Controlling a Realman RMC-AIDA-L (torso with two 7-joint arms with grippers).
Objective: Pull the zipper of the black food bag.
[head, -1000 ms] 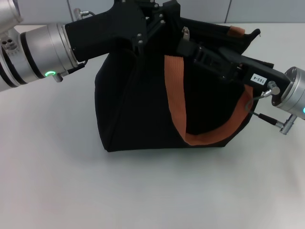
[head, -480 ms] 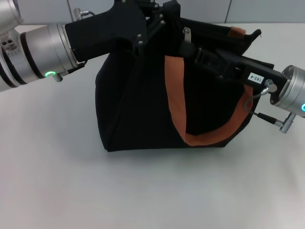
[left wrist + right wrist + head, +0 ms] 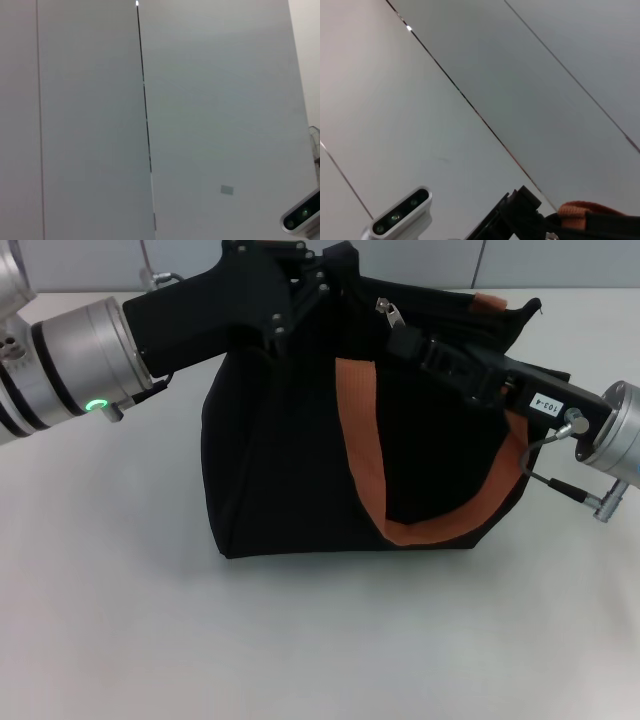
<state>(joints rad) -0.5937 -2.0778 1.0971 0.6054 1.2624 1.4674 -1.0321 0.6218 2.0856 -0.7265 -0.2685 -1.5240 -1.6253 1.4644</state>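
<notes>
The black food bag (image 3: 290, 460) stands upright in the middle of the white table in the head view, an orange handle (image 3: 358, 450) hanging down its front. My left gripper (image 3: 318, 280) is at the bag's upper left corner, shut on its top edge. The silver zipper (image 3: 384, 308) pull sticks up on the bag's top edge. My right gripper (image 3: 400, 338) reaches in from the right with its tip right under the tab, shut on it. The second orange handle (image 3: 490, 303) shows at the back right, and also in the right wrist view (image 3: 580, 207).
The white table (image 3: 120, 620) spreads in front of and to the left of the bag. A grey panelled wall (image 3: 560, 262) stands behind. Both wrist views show mostly wall; a silver camera unit (image 3: 400, 216) shows in the right wrist view.
My left arm has moved a little left, taking the bag's upper corner with it. My right gripper has shifted slightly right, and the zipper tab slightly left along the top edge.
</notes>
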